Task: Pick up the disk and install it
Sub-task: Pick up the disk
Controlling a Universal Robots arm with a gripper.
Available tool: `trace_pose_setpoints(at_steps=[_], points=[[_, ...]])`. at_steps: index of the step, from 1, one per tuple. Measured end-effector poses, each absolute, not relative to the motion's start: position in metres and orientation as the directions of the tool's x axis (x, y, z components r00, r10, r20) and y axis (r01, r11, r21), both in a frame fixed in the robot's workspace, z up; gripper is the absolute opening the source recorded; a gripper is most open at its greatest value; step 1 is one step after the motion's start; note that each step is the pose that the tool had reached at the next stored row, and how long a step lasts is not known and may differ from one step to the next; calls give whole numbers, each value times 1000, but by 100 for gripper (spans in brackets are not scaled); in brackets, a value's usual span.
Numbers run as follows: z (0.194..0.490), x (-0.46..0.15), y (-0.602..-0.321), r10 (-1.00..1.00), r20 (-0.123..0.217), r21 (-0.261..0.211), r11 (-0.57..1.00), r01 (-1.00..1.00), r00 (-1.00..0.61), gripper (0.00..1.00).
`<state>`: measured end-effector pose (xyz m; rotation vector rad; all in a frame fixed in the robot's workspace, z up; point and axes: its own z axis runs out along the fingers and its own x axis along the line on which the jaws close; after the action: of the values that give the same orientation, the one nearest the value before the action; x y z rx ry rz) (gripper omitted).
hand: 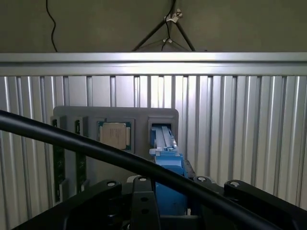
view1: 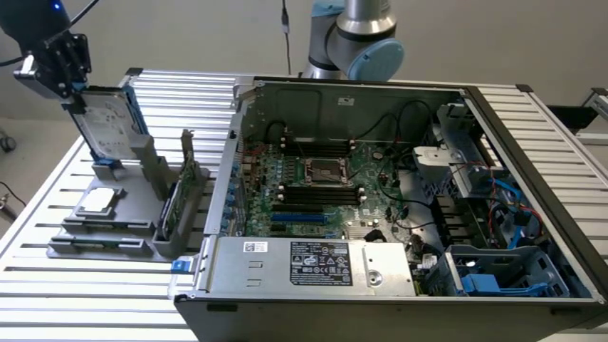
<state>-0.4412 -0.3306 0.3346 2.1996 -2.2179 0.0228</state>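
Where the slatted aluminium worktop (view1: 43, 285) carries a grey plastic fixture block (view1: 109, 229), the black robot hand (view1: 81, 100) is seen above the block's rear corner, at the exterior view's left. Its fingers are partly closed and clamped on the top edge of the flat silver-grey metal disk (view1: 112, 130) in its blue plastic bracket. The disk is held upright and slightly tilted, its lower end at the block's tall post; whether it is clear of the block cannot be told. A small square silver chip (view1: 100, 201) is laid flat on the block's low step. An upright green circuit card (view1: 176, 203) is seated at the block's right edge. Just beside the block, an open black computer case (view1: 543, 167) is laid on its side.
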Motion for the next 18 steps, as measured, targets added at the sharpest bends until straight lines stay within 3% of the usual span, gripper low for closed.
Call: trace_pose_setpoints(at_steps=[18], points=[[406, -405, -331, -1000, 23, 13, 8, -1000, -8, 33]])
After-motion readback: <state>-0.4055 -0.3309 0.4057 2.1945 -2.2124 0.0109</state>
